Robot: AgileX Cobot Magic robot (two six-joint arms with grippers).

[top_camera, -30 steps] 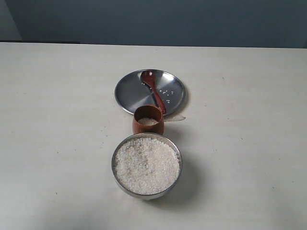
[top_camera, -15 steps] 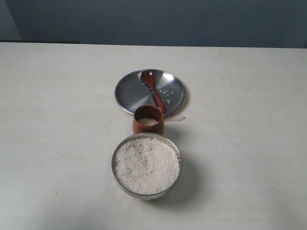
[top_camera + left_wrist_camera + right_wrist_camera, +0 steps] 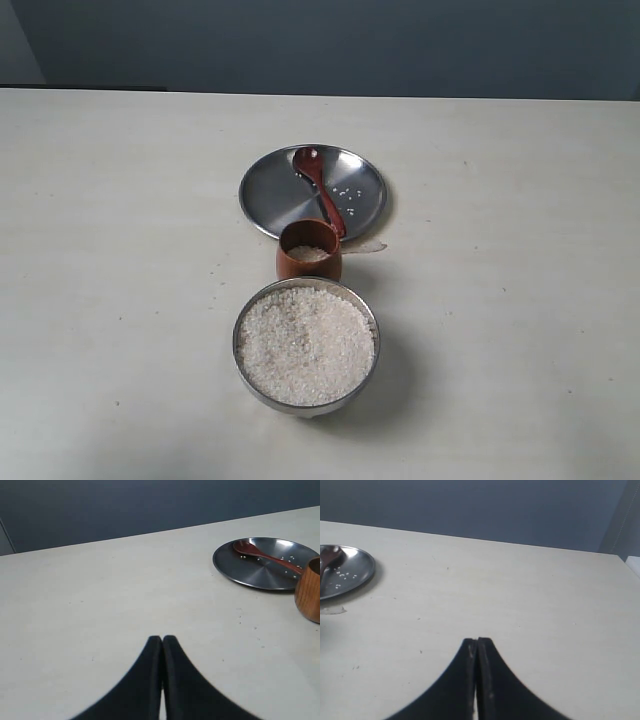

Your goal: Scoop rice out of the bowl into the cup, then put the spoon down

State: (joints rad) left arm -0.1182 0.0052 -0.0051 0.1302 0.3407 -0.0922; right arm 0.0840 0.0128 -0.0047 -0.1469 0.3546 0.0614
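Observation:
The steel bowl (image 3: 306,398) stands near the front of the table, heaped with white rice (image 3: 306,345). Just behind it, touching or nearly so, is the reddish-brown cup (image 3: 309,262) (image 3: 309,596) with some rice inside. The dark wooden spoon (image 3: 318,186) (image 3: 265,555) (image 3: 327,560) lies on the flat steel plate (image 3: 270,190) (image 3: 250,572) (image 3: 355,572), its handle end showing just beside the cup. My left gripper (image 3: 162,639) is shut and empty over bare table, well away from the plate. Far from the objects, my right gripper (image 3: 477,640) is shut on nothing. Neither gripper shows in the exterior view.
A few loose grains lie on the plate beside the spoon. A small pale scrap (image 3: 366,246) (image 3: 331,610) lies on the table by the plate's rim. A dark wall runs behind the table's far edge.

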